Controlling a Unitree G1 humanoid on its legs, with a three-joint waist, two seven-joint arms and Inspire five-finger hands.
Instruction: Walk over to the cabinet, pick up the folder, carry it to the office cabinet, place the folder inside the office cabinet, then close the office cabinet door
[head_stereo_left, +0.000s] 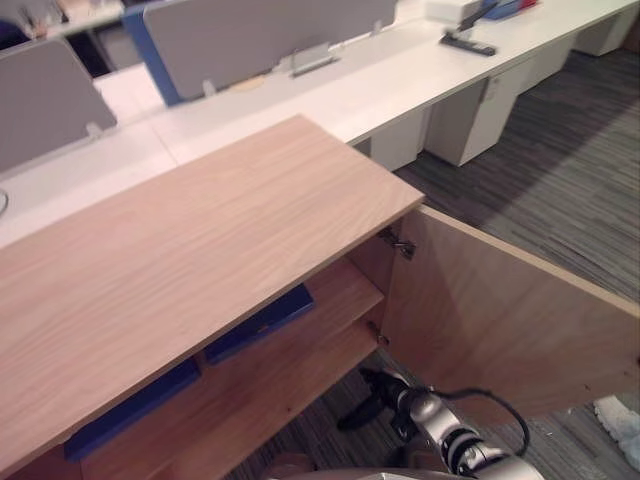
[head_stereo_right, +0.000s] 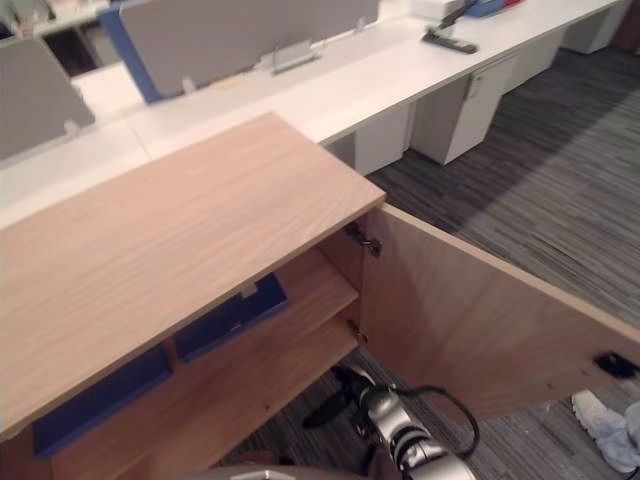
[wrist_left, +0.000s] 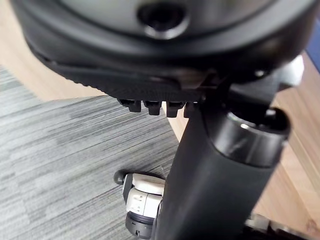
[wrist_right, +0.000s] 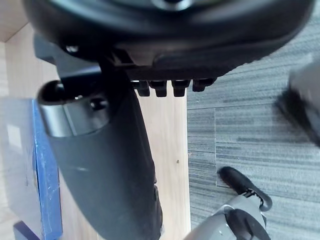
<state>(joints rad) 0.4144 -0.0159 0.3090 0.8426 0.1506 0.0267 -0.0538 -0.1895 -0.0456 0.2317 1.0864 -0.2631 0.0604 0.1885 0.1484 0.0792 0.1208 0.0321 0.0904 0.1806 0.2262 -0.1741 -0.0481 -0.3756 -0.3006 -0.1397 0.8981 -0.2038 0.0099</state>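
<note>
Left eye view — blue folder (head_stereo_left: 262, 322) on office cabinet (head_stereo_left: 200, 240) shelf, door (head_stereo_left: 500, 320) open; right hand (head_stereo_left: 372, 398), left hand (wrist_left: 150, 75) — fingers relaxed, empty.

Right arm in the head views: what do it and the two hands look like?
The right arm is silver-grey, made of rounded segments, and ends in a slim dark right hand. In the wrist views, the left hand and the right are matt black, rounded bulks, each with a thick dark cylindrical thumb ringed by a silver-grey band.
</note>
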